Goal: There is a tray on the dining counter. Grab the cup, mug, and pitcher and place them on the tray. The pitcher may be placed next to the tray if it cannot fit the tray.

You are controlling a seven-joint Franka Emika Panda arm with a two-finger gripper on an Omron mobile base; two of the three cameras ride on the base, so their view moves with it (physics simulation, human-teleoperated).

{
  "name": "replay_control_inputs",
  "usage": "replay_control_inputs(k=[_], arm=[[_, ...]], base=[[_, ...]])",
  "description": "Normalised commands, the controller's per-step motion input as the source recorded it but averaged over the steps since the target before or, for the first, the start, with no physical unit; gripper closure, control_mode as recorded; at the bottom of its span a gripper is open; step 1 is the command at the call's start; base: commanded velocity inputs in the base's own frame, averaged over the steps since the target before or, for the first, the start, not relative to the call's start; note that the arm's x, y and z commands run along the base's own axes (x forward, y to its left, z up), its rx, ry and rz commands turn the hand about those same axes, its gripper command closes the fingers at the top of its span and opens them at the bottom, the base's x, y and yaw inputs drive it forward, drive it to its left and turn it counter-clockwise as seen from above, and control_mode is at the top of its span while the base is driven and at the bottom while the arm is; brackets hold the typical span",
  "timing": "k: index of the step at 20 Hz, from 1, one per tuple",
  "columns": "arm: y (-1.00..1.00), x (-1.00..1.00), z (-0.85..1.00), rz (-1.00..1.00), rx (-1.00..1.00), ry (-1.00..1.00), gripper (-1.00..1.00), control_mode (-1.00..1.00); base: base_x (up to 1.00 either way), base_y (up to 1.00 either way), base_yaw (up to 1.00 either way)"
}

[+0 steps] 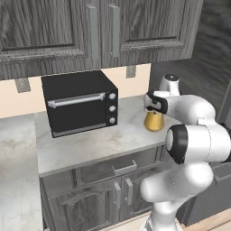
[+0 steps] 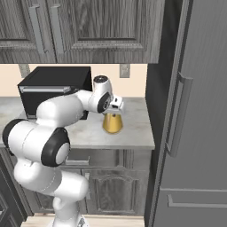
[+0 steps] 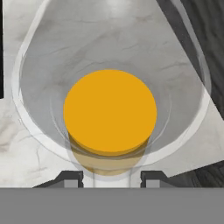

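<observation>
The pitcher (image 1: 154, 122) is clear glass with orange-yellow in its flared lower half. It stands on a pale stone counter (image 1: 94, 144) that has cabinet doors below. My gripper (image 1: 153, 109) comes down over the pitcher's neck from above. From the right, the pitcher (image 2: 112, 124) sits just under the gripper (image 2: 114, 111). The hand view looks straight down into the pitcher (image 3: 109, 111), onto its orange disc. My gripper (image 3: 111, 177) has a dark fingertip on each side of the pitcher's near wall, open. The tray, cup, mug and dining counter are out of view.
A black toaster oven (image 1: 79, 103) stands on the counter left of the pitcher, also seen behind my arm (image 2: 53, 84). Wall cabinets (image 1: 94, 31) hang low overhead. A tall grey panel with a handle (image 2: 195, 115) closes off the counter's right end.
</observation>
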Motion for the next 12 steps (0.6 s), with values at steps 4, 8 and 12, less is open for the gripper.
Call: replay_control_inputs(k=[4,8,12], arm=[[-0.02,-0.48,0.46,0.01,0.0,-0.01,1.0,-1.0],[0.0,-0.51,0.37,0.02,0.0,0.0,1.0,-1.0],[0.0,-0.58,0.3,0.02,0.0,-0.01,1.0,-1.0]], base=[[0.0,0.0,0.0],[0.0,0.0,0.0],[0.0,0.0,0.0]])
